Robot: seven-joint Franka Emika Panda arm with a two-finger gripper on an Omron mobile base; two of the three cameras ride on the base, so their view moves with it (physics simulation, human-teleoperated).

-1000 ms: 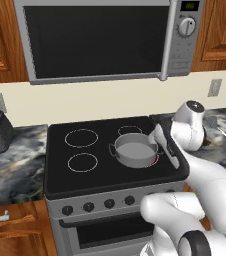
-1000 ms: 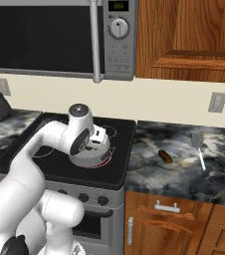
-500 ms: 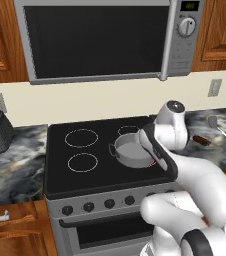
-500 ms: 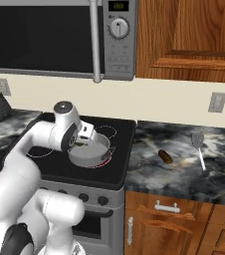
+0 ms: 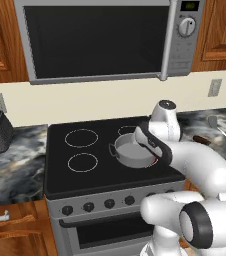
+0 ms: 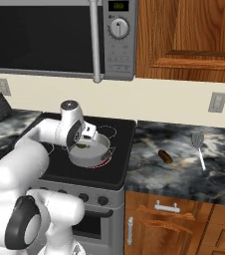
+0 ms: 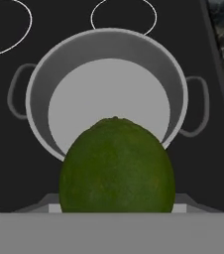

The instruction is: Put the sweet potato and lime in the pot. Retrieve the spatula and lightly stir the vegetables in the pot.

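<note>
Green lime in claw, over pot.

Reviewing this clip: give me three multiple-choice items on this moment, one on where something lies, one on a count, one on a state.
1. Where is the sweet potato?
A. in the pot
B. on the counter right of the stove
C. on a burner

2. How many loop handles on the pot show in the hand view?
A. one
B. two
C. four

3. What does the gripper hold?
A. the lime
B. the spatula
C. nothing

Key: 1 B, it lies on the marbled counter. 2 B, one on each side. 3 A, the lime sits at the gripper above the pot.
</note>
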